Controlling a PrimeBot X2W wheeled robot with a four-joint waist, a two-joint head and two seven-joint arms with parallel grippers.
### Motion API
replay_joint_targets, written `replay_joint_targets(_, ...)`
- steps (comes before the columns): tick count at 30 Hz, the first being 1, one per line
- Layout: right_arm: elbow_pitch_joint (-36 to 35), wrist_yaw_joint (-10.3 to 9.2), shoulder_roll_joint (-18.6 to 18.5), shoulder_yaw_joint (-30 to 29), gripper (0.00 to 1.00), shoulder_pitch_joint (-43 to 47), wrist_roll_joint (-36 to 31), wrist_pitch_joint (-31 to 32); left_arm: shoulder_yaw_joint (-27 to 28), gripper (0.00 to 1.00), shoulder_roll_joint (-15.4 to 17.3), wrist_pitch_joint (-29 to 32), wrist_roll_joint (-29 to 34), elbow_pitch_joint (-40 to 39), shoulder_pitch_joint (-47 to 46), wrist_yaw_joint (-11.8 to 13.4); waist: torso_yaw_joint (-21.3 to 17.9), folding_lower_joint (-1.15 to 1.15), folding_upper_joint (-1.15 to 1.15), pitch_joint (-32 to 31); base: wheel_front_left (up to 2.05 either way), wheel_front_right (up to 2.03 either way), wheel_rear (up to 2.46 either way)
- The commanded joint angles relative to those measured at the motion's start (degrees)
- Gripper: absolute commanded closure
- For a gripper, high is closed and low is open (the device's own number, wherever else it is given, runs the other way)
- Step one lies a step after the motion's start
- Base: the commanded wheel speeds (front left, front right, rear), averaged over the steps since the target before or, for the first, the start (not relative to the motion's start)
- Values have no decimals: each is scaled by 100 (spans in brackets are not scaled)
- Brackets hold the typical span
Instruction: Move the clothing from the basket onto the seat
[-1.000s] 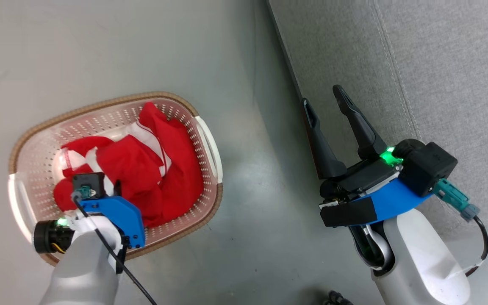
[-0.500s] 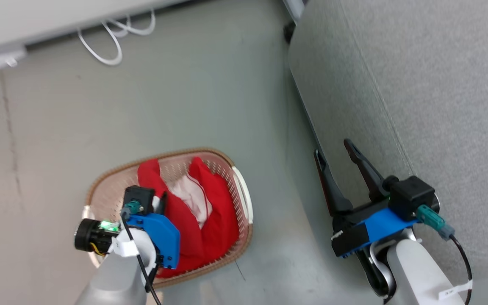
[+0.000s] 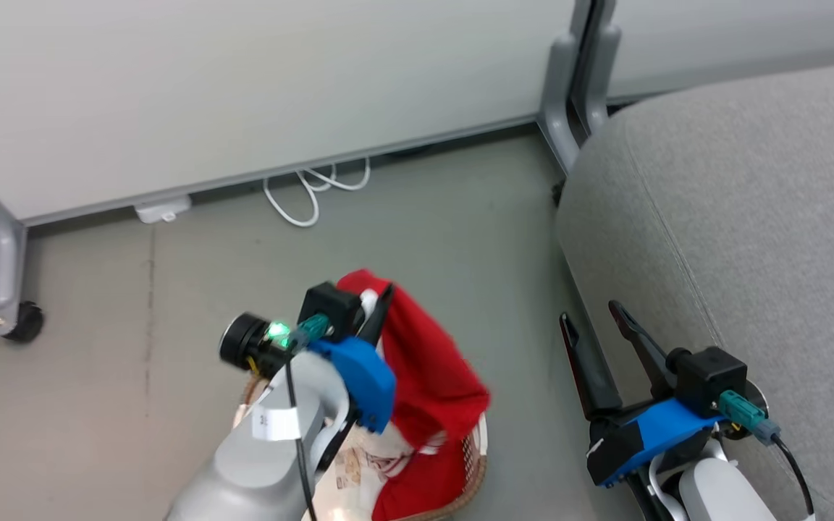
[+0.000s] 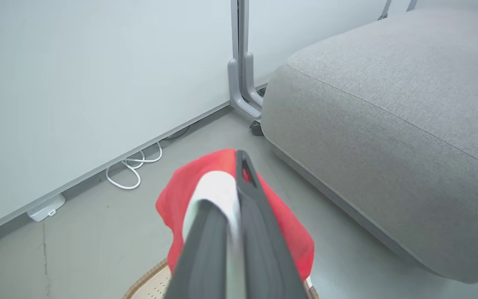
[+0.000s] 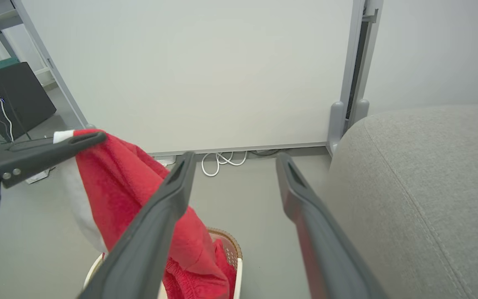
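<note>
Red clothing [image 3: 435, 369] gripped, left hand [image 3: 381, 298]; castor [image 3: 22, 322] in head view.

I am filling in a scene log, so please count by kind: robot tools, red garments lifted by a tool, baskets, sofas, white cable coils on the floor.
Tools: 2, the left tool and the right tool
Red garment lifted, by the left tool: 1
Basket: 1
Sofa: 1
White cable coil: 1
Total: 6
</note>
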Motion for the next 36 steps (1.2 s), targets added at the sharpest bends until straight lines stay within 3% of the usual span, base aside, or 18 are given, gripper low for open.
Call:
replay_joint_targets(1, -26, 1, -17, -10, 0, 105, -2, 29, -127, 100, 1, -6, -91, -146, -172, 64, 183, 2, 0, -204, 0, 0, 0)
replay_joint_targets(19, -196, 1, -17, 13, 0, 557, 42, 316, -1681, 100, 1, 65, -1306, -1724, -1083, 626, 530, 2, 0, -839, 0, 0, 0)
replay_joint_targets(36, -214, 1, -16, 83, 0, 276, -60, 570, -2477, 100, 2, -114, -2065, -1800, -1391, 876, 535, 2, 0, -835, 0, 0, 0)
